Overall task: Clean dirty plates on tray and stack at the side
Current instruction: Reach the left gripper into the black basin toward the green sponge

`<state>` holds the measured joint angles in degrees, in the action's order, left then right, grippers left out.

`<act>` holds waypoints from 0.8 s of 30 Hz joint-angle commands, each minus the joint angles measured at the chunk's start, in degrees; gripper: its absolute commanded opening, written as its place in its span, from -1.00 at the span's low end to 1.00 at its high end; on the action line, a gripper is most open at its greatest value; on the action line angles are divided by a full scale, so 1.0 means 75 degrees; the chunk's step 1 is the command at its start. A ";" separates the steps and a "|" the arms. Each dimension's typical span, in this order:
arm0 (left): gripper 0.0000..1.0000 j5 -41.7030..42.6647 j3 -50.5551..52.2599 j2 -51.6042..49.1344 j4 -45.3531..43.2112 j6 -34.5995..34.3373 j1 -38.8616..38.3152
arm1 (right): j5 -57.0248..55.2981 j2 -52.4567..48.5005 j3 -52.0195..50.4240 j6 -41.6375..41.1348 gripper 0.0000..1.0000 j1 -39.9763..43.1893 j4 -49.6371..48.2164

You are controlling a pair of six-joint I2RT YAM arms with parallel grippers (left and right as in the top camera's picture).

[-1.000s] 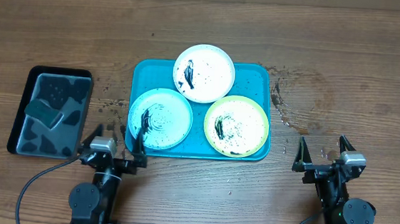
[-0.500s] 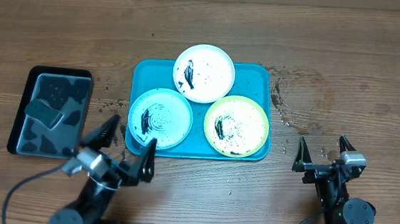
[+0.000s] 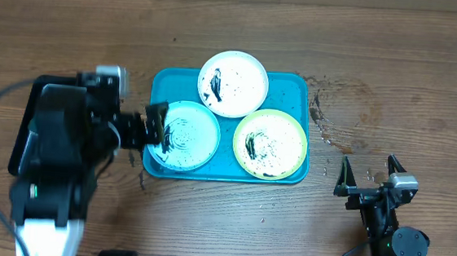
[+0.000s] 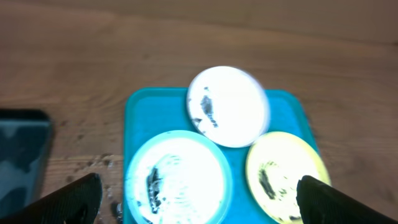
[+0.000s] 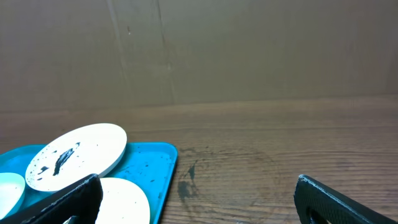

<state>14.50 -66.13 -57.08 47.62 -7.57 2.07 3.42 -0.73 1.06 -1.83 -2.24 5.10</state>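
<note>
Three sit in tray (image 3: 295,91), each smeared black: white plate (image 3: 232,82), blue plate (image 3: 187,137), green plate (image 3: 270,144). White plate is at the far side, overhanging the rim; it looks tilted in the right wrist view. Blue plate near-left and green plate near-right lie flat, just beside each other. Over tray's left edge hangs left gripper (image 4: 199,198), jaws wide, nothing between them. Well right of tray, right gripper (image 3: 368,168) is spread wide and empty over bare table (image 3: 427,95). Black tray (image 4: 18,155) lies left of tray, contents blurred.
</note>
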 commanded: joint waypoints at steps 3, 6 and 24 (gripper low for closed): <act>0.99 -0.1183 -0.1603 -0.1588 0.1096 -0.1306 0.1343 | -0.0079 0.0073 -0.0079 0.0023 1.00 0.0052 -0.0058; 0.99 -0.0982 -0.1603 -0.2104 0.1145 -0.1935 0.2165 | -0.0079 0.0073 -0.0079 0.0020 1.00 0.0052 -0.0058; 0.99 -0.1428 -0.1606 -0.5843 0.0673 -0.3110 0.4377 | -0.0079 0.0073 -0.0079 0.0023 1.00 0.0052 -0.0058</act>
<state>4.84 -77.34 -98.32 53.23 -28.86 34.13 3.42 -0.73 1.06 -1.80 -2.24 5.10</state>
